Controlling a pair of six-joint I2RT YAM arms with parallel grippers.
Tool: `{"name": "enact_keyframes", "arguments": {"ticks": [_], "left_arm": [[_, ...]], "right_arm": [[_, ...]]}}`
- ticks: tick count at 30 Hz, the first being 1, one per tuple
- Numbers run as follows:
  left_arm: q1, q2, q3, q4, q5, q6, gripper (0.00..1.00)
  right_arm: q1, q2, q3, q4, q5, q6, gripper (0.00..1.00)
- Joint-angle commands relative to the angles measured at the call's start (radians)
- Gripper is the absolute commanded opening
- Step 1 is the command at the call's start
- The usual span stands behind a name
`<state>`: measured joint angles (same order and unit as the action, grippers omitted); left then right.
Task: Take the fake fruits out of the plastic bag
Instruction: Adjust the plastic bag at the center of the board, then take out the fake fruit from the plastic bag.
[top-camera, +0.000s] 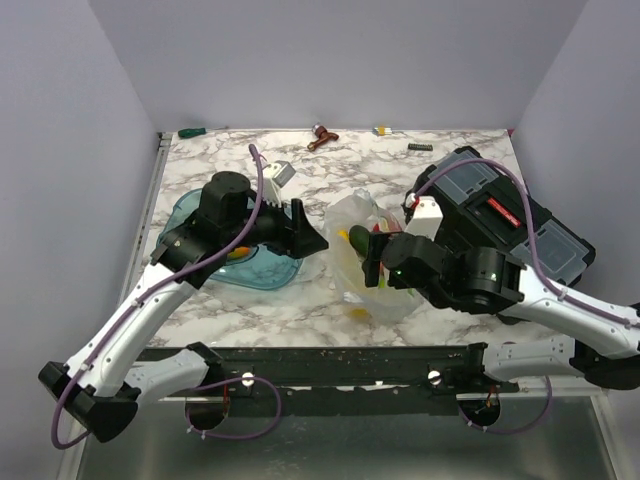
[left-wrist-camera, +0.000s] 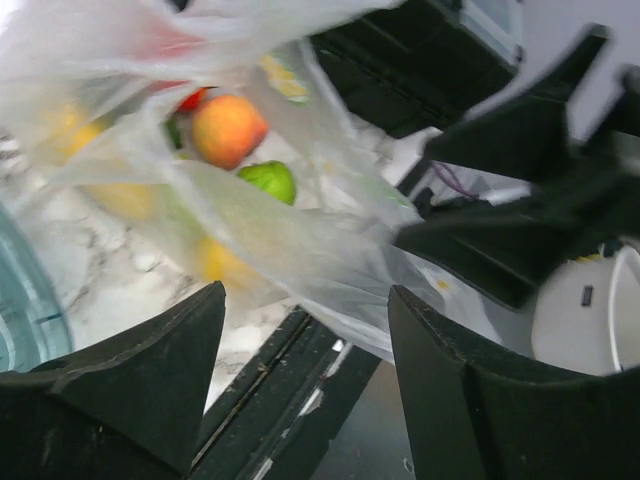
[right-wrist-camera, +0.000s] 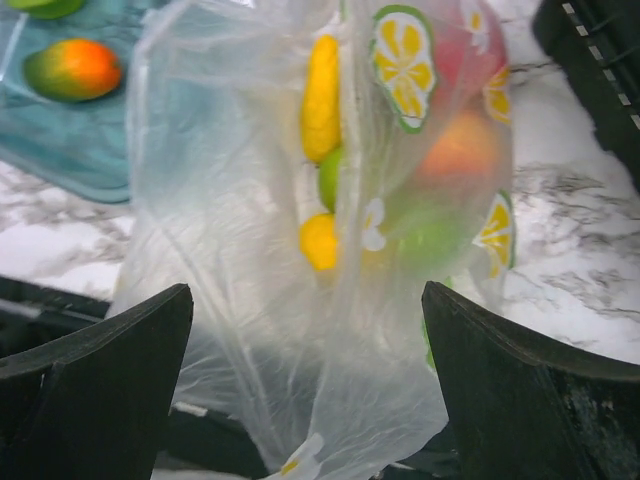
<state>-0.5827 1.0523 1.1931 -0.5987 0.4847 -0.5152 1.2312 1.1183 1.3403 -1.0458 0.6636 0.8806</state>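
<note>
The plastic bag (top-camera: 362, 270) lies crumpled at mid-table with fake fruits inside. The left wrist view shows an orange-red fruit (left-wrist-camera: 228, 128) and a green one (left-wrist-camera: 268, 180) through the bag (left-wrist-camera: 300, 240). The right wrist view shows a yellow fruit (right-wrist-camera: 320, 85), a green one (right-wrist-camera: 430, 235) and an orange-red one (right-wrist-camera: 460, 150) in the bag (right-wrist-camera: 250, 250). A mango-coloured fruit (right-wrist-camera: 72, 68) lies in the teal tray (right-wrist-camera: 90, 150). My left gripper (top-camera: 305, 238) is open and empty (left-wrist-camera: 305, 330) just left of the bag. My right gripper (top-camera: 374, 255) is open, with bag plastic between its fingers (right-wrist-camera: 310, 340).
The teal tray (top-camera: 262, 276) sits under my left arm. A black toolbox (top-camera: 510, 215) stands right of the bag. Small items lie along the back edge: a brown one (top-camera: 322, 137) and a green one (top-camera: 192, 131). The table's front rail (top-camera: 330, 365) is close.
</note>
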Motion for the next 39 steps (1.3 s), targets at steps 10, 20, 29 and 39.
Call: {"name": "enact_keyframes", "arguments": {"ticks": [10,20,29,39], "left_arm": [[-0.262,0.05,0.028,0.251,-0.12,-0.05,0.67],[-0.301,0.12,-0.125,0.54,-0.217,-0.158,0.66],[-0.316,0.257,-0.097,0.565,-0.236,-0.152,0.53],[-0.362,0.299,-0.183,0.545,-0.299,-0.123,0.48]], "right_arm": [[-0.117,0.066,-0.163,0.06,0.082,-0.059,0.59],[-0.157,-0.041,-0.203,0.185,-0.045,-0.169,0.01],[-0.157,-0.123,-0.168,0.231,-0.09,-0.197,0.01],[-0.156,-0.113,-0.148,0.235,-0.072,-0.213,0.01]]}}
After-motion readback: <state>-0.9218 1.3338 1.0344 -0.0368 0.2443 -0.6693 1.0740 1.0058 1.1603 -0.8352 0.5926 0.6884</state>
